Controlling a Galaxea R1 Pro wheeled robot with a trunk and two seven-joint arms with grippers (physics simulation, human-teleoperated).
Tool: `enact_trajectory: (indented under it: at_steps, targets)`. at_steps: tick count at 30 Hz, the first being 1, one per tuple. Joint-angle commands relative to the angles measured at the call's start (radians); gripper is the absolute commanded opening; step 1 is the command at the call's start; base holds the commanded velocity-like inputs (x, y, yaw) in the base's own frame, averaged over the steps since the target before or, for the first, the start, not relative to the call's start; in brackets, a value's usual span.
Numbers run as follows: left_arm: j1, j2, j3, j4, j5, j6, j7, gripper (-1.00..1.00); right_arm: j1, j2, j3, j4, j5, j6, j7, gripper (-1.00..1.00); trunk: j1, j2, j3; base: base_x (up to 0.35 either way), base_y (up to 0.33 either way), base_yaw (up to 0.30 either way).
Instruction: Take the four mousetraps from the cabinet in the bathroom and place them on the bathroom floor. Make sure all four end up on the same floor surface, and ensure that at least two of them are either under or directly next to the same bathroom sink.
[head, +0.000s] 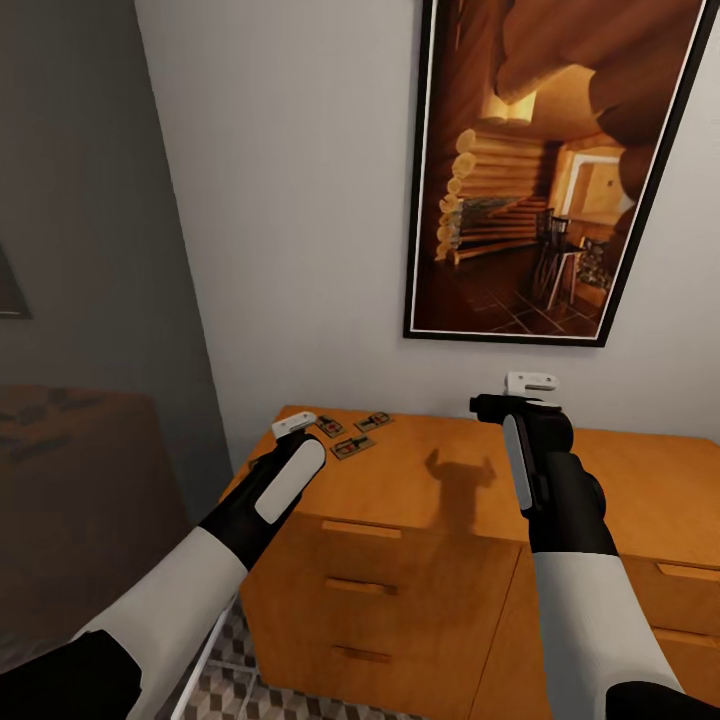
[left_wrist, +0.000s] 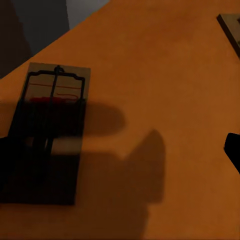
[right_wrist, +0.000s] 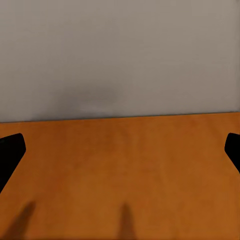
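Three mousetraps lie on the back left of the orange-brown cabinet (head: 420, 490) top: one (head: 330, 425) right beside my left gripper (head: 297, 425), one (head: 373, 421) further right, one (head: 352, 447) nearer the front. My left gripper (left_wrist: 120, 155) hovers open just above the top, and the left wrist view shows a mousetrap (left_wrist: 52, 125) partly in its shadow and the corner of another mousetrap (left_wrist: 231, 27). My right gripper (head: 530, 385) is open over bare wood mid-cabinet, its fingertips (right_wrist: 232, 150) spread wide before the wall. The bathroom sink is out of view.
A large framed picture (head: 555, 170) hangs on the white wall above the cabinet. The cabinet's dim reflection shows in the glossy dark wall to the left. A patch of cube-patterned bathroom floor (head: 240, 690) shows at the cabinet's foot, between it and my left arm.
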Motion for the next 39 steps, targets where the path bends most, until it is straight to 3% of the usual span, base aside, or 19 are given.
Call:
enact_trajectory:
  at_steps: [1, 24, 39]
  targets:
    - [-0.001, 0.001, -0.002, -0.001, 0.002, 0.009, 0.006, 1.00, -0.001, 0.001, -0.001, -0.001, 0.009, 0.005, 0.005, 1.00, 0.000, -0.001, -0.001, 0.001, -0.002, 0.000]
    - [-0.001, 0.008, 0.004, 0.005, -0.001, 0.015, 0.012, 1.00, -0.001, -0.001, -0.001, 0.001, 0.006, 0.004, 0.004, 1.00, 0.000, -0.001, -0.001, 0.000, 0.000, 0.000]
    - [-0.001, 0.035, 0.002, 0.017, -0.003, 0.016, 0.012, 1.00, -0.001, 0.000, -0.001, 0.001, 0.006, 0.004, 0.004, 1.00, 0.000, -0.001, -0.001, 0.000, 0.000, 0.000]
